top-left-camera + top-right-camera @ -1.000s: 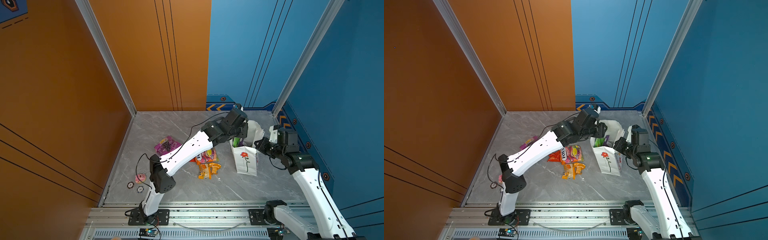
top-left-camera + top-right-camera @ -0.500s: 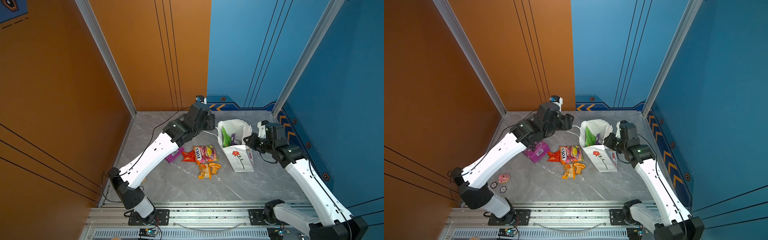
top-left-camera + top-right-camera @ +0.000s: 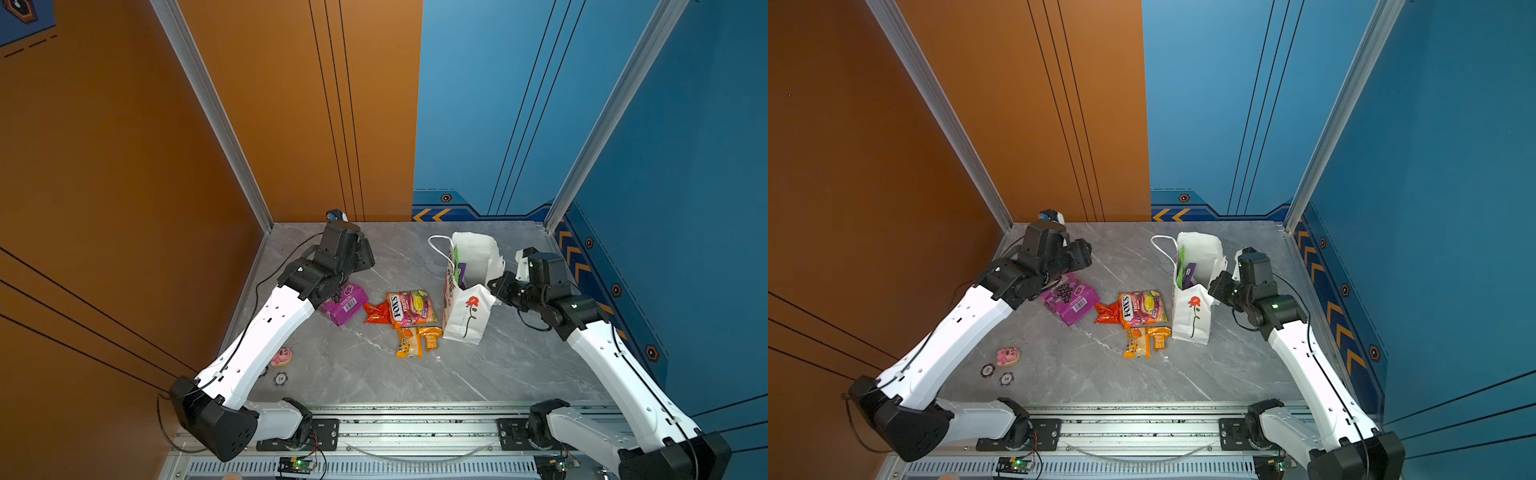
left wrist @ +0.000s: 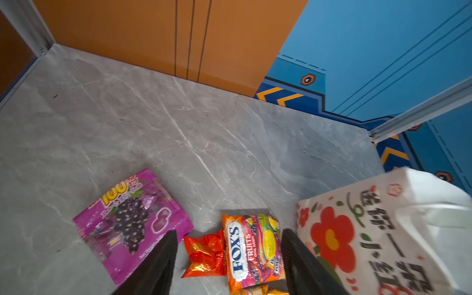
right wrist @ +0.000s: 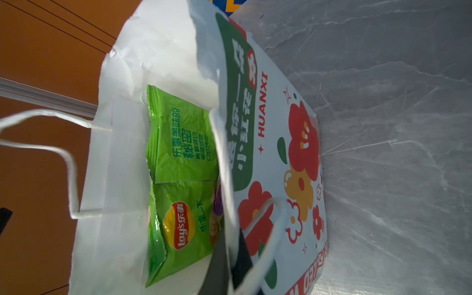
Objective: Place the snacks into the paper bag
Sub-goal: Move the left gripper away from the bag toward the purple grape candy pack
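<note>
We find the surface [image 3: 415,253] bare behind the packets, back to the orange wall [image 3: 311,124], and bare in front up to the rail [image 3: 415,432]. Across the middle the purple packet [image 3: 345,303], red-orange packet [image 3: 376,312], FOX'S packet [image 3: 411,309] and small orange-yellow packets [image 3: 415,340] lie close together, right up beside the paper bag [image 3: 467,322]. The bag's mouth gapes upward; green packets [image 5: 184,143] fill one side, and the right hand [image 5: 231,238] pinches its rim. A pink toy [image 3: 1008,356] and two chips [image 3: 1006,378] sit beside the left arm [image 3: 274,328].
</note>
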Robot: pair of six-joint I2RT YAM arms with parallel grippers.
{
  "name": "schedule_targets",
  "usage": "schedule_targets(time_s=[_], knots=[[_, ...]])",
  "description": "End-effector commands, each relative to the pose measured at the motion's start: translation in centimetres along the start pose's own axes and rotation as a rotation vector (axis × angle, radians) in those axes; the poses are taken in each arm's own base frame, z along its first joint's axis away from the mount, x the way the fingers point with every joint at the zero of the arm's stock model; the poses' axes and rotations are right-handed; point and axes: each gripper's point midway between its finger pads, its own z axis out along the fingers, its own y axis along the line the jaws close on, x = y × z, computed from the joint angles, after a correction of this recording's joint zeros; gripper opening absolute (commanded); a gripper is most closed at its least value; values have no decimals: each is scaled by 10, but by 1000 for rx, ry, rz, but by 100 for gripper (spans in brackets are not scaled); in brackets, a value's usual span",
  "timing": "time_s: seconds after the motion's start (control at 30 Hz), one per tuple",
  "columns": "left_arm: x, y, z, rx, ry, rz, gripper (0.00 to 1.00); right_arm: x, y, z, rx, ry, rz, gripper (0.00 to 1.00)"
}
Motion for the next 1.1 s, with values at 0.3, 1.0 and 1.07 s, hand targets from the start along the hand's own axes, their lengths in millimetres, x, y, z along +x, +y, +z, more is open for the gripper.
schedule_targets(time_s=[0.3,1.0,1.07], knots=[[60,151,34,-318,210,-207,78,-5,-18,-10,19,-24,3,10],[86,193,172,-109,363,-468,83,-6,-16,-4,21,-1,-8,13],[104,189,163,-145,394,-450,82,-5,-17,-3,23,3,-7,13]])
